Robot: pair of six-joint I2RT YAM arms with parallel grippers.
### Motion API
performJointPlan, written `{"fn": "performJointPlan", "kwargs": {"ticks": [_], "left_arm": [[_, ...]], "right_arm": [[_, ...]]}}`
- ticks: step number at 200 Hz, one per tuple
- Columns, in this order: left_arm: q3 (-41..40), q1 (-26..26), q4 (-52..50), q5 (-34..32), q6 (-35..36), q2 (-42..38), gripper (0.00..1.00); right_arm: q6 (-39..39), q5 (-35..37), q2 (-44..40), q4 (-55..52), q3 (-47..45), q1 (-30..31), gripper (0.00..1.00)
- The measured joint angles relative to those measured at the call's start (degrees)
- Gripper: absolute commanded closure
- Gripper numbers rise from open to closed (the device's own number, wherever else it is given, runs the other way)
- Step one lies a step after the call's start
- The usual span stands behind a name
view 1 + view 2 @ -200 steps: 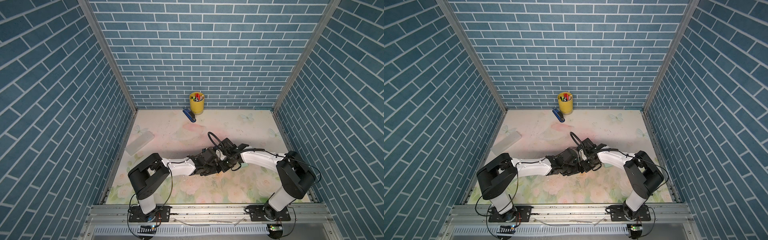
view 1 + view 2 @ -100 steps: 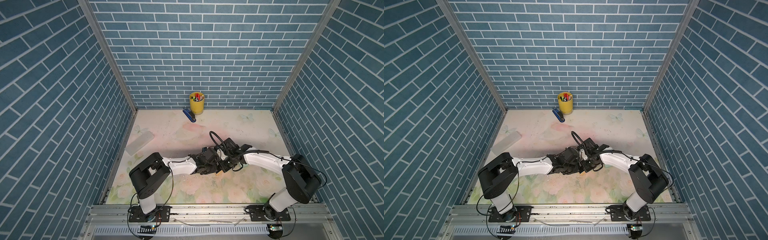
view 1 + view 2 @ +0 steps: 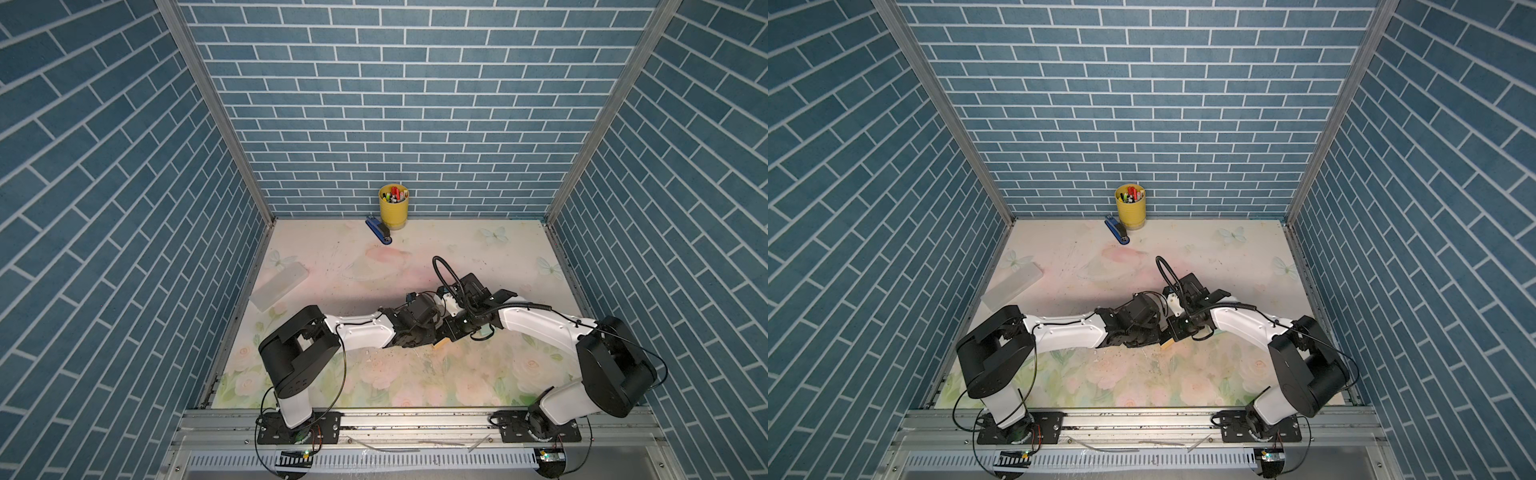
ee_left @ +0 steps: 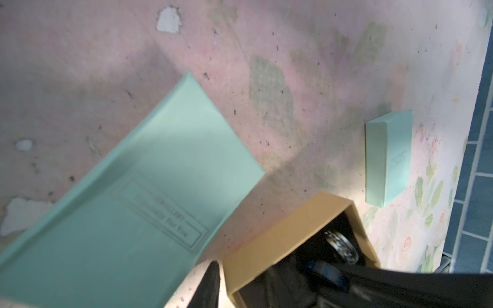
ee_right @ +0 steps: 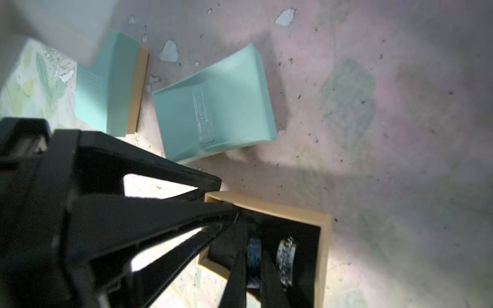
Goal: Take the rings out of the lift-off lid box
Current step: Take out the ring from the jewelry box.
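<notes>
Narrowly clamps box [image 5: 322, 240] wall with left gripper [image 5: 226, 200]. Dips right gripper [image 5: 246, 226], closed on one of two upright rings [image 5: 285, 256], inside box.

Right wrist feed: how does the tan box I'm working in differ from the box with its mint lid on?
The tan box is open, black-lined, rings showing; the mint-lidded box is shut, only a tan edge showing. The left gripper pinches the tan box's wall and the right gripper a dark ring inside; no gripper is at the mint-lidded box. Both have tan bases.
</notes>
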Motion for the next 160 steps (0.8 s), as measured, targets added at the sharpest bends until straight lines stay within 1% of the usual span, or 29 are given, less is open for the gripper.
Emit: {"fn": "performJointPlan", "kwargs": {"ticks": [71, 112, 160], "left_arm": [[2.8, -1.3, -3.9, -2.8, 1.8, 1.0, 0.70], [6.4, -2.9, -7.8, -5.5, 3.2, 2.7, 0.70], [6.7, -4.1, -9.0, -6.7, 3.5, 3.8, 0.71]], "right_arm": [[3.3, -0.4, -0.6, 6.8, -3.8, -0.6, 0.99], [6.1, -0.4, -2.3, 11.0, -7.6, -0.7, 0.99], [8.3, 0.3, -3.8, 13.6, -10.3, -0.8, 0.99]]}}
